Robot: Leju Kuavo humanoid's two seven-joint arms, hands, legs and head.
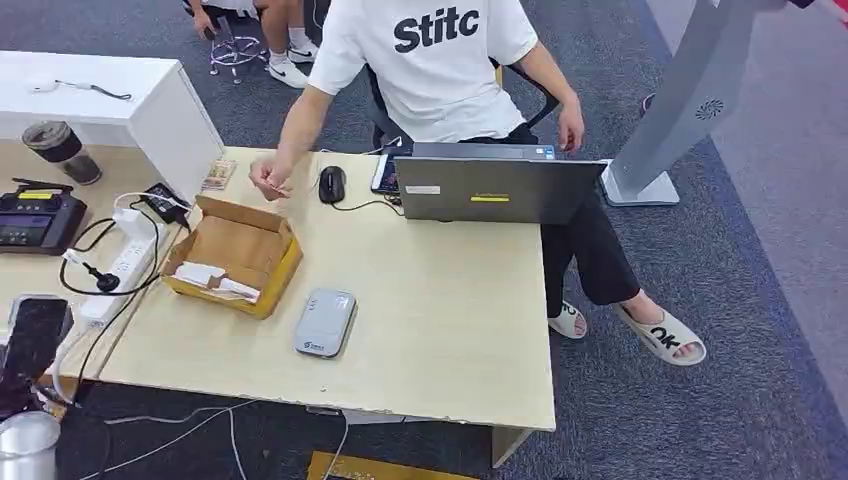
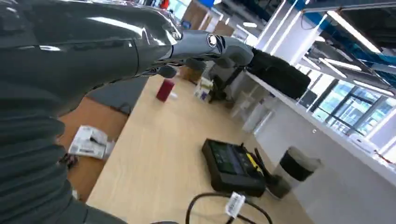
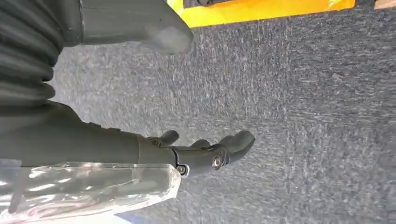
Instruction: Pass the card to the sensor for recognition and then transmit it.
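Head view. A light wooden table (image 1: 440, 330) carries an open cardboard box (image 1: 232, 257) at its left; white papers (image 1: 215, 278) lie in the box's near-left corner. Just right of the box, nearer the front edge, rests a flat grey card sensor (image 1: 325, 322). At the far edge stands an open laptop (image 1: 490, 188), with a black mouse (image 1: 331, 184) to its left. A seated person in a white shirt (image 1: 430, 60) reaches a hand (image 1: 268, 180) over the table just beyond the box, pinching a small card (image 1: 277, 188); its details are too small to tell. On the adjoining left table sit a black device (image 1: 35, 217), a white power strip (image 1: 125, 262) and a dark cup (image 1: 60, 150).

Left wrist view. The left hand (image 2: 196, 51) is raised above the table, its fingers extended and loosely apart with nothing held. Beyond it lie the black device (image 2: 231, 165), the cup (image 2: 292, 170) and a red object (image 2: 164, 89) farther off.

Right wrist view. The right hand (image 3: 187, 151) hangs over grey carpet (image 3: 303, 93), fingers slightly curled yet apart and gripping nothing. A clear plastic wrap (image 3: 84, 186) covers part of the arm behind it.
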